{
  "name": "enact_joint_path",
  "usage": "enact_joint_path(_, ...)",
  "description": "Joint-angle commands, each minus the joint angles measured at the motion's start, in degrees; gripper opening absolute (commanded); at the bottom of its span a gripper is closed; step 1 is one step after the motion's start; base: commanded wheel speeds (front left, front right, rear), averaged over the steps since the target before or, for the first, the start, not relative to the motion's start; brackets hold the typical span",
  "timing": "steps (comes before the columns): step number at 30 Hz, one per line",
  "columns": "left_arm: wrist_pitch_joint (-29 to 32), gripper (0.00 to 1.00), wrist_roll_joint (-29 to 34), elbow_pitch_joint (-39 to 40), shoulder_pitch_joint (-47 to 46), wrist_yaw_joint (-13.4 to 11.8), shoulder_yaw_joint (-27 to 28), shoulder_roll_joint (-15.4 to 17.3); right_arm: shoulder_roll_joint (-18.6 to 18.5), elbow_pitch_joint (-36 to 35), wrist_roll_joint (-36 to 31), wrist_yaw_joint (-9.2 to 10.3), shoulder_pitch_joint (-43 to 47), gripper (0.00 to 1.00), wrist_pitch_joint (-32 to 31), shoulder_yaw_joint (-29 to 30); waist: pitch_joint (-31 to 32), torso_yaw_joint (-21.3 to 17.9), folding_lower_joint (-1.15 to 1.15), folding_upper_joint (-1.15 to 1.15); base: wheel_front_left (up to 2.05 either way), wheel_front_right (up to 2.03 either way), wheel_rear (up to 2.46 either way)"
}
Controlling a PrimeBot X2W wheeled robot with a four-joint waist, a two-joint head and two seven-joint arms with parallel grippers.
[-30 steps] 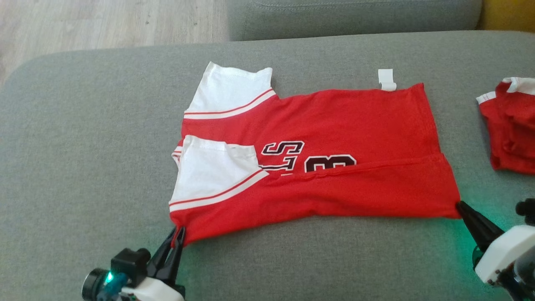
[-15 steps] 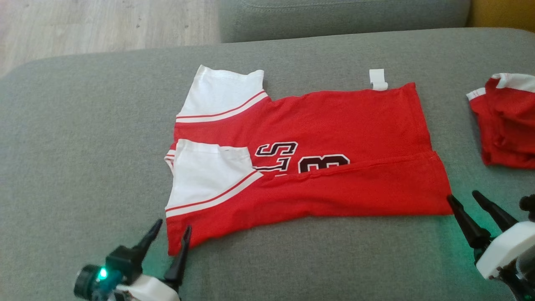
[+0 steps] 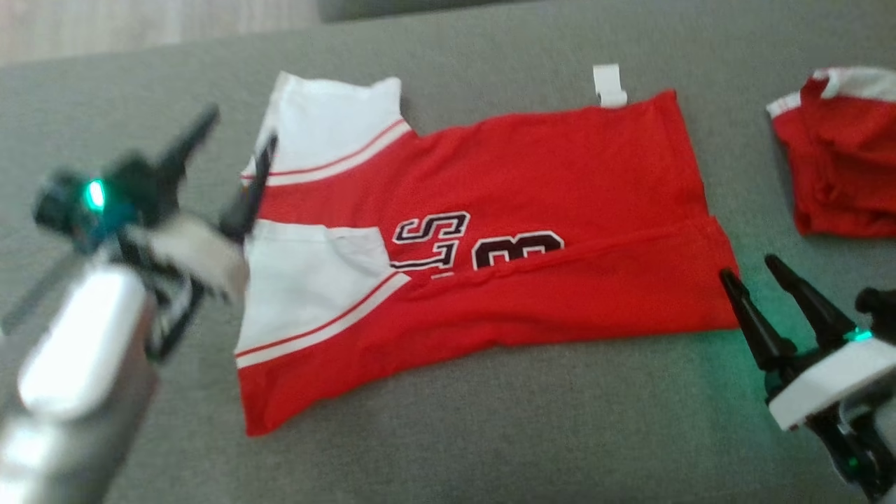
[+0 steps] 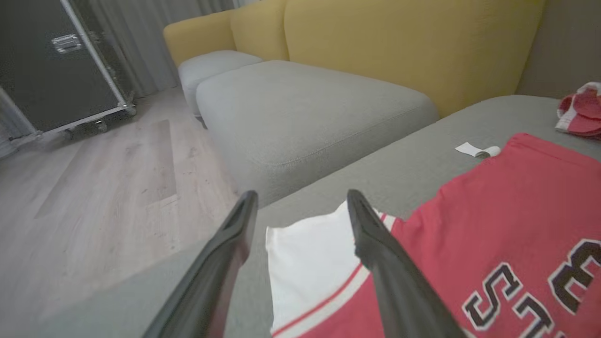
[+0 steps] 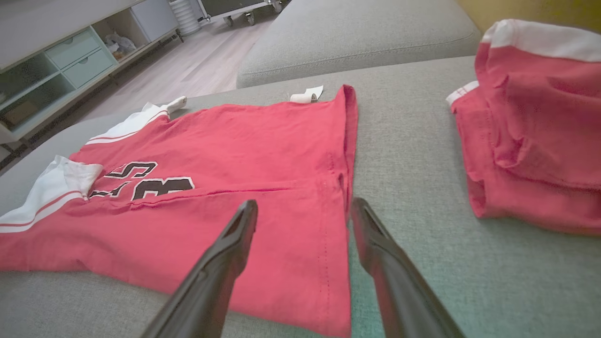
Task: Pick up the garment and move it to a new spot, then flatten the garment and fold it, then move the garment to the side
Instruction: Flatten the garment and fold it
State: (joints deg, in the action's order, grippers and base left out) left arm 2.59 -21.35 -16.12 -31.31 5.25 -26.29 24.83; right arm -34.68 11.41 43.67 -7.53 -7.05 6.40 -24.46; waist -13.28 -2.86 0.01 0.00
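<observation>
Garment (image 3: 560, 161) red, white sleeves, side folded in, left end effector (image 3: 242, 123) apart, right end effector (image 3: 747, 266) apart

The left gripper (image 3: 240, 128) has two long black fingers, thin at the tips. Behind them are a white block (image 3: 199, 255), a dark round camera (image 3: 66, 210) with a bright green light (image 3: 94, 194), and a shiny silver-grey forearm (image 3: 77, 350). The right gripper (image 3: 747, 267) has the same black fingers, a white wrist box (image 3: 826, 381) and a small green lamp (image 3: 850, 336).
</observation>
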Motion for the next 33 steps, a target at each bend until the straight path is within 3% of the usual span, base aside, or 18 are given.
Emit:
enact_joint_path(1, 2.01, 1.0, -0.94, -0.86, -7.3, 1.07, 1.2, 2.7, -0.93, -2.37, -1.35, 0.04, -2.46, 1.0, -0.6, 0.36, -4.57, -2.81, -0.01, 0.0, 0.0, 0.0, 0.0)
enact_joint_path(7, 10.81, 1.0, -4.92, -11.25, -22.31, 2.19, -4.18, 5.93, 1.3, -4.56, -3.34, 0.04, -6.54, 1.0, -2.3, -0.59, -10.66, -6.68, -0.01, 0.0, 0.0, 0.0, 0.0)
enact_joint_path(13, 15.77, 1.0, -9.99, -17.25, -30.48, 2.22, -11.57, 9.92, 2.2, -4.74, -4.05, 0.04, -9.32, 1.0, -2.46, -1.76, -14.0, -9.25, -0.01, 0.0, 0.0, 0.0, 0.0)
enact_joint_path(21, 20.14, 1.0, -13.42, -23.25, -36.57, 2.23, -19.72, 15.92, 3.43, -3.72, -4.3, 0.04, -11.78, 1.0, -1.27, -3.44, -17.2, -11.96, -0.01, 0.0, 0.0, 0.0, 0.0)
enact_joint_path(33, 22.5, 1.0, -21.34, -25.04, -40.4, 2.24, -26.57, 18.1, 3.95, -0.84, -3.37, 0.04, -14.56, 1.0, 0.95, -5.5, -19.16, -13.13, -0.01, 0.0, 0.0, 0.0, 0.0)
